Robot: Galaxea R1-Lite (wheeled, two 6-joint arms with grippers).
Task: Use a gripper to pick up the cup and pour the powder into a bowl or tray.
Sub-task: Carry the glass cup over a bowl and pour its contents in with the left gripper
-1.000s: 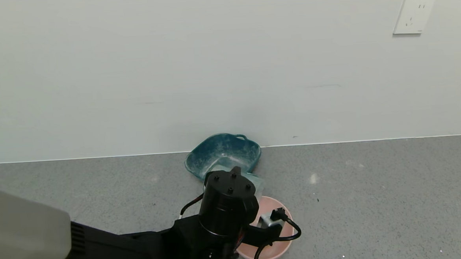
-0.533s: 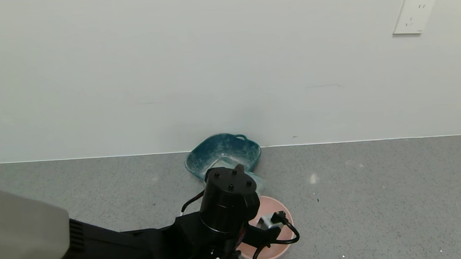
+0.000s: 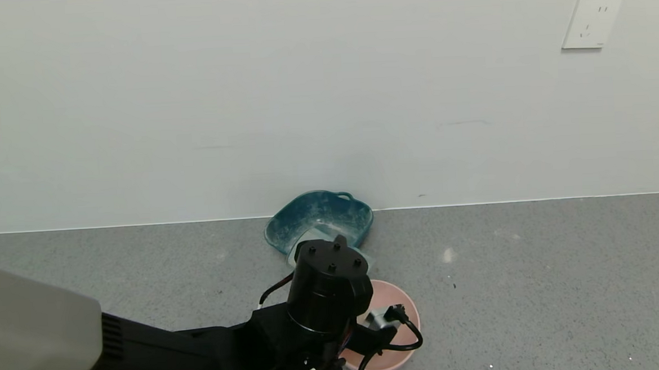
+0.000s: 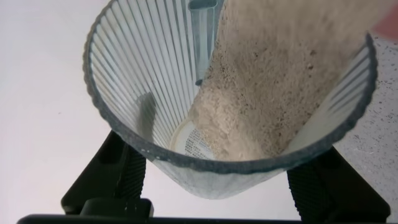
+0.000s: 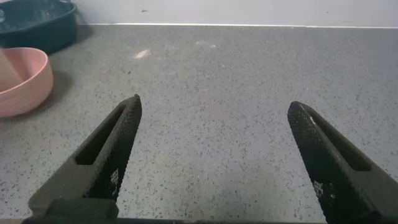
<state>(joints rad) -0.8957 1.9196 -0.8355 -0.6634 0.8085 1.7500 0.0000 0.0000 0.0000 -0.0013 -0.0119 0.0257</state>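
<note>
— So where did we have the cup at that moment?

— We had the left claw clamped on the cup, 1 ribbed black finger pressed on each side of its body. In the left wrist view the ribbed, translucent tumbler lay tipped toward its mouth, and the powder had banked along 1 wall from the bottom up to the rim.

— And from the head camera?

— Only the black wrist of the left arm showed, standing over the table between the teal tray and the pink bowl. A sliver of the cup peeked out beside the wrist, near the tray's front edge and just behind the bowl. The arm covered much of the bowl, so we could not tell whether any powder had landed in it.

— What about our other arm?

— The right claw hung well above the bare grey table with its 2 fingers spread wide and nothing between them. In its view the pink bowl sat off to one side, with the teal tray behind it by the wall.
</note>
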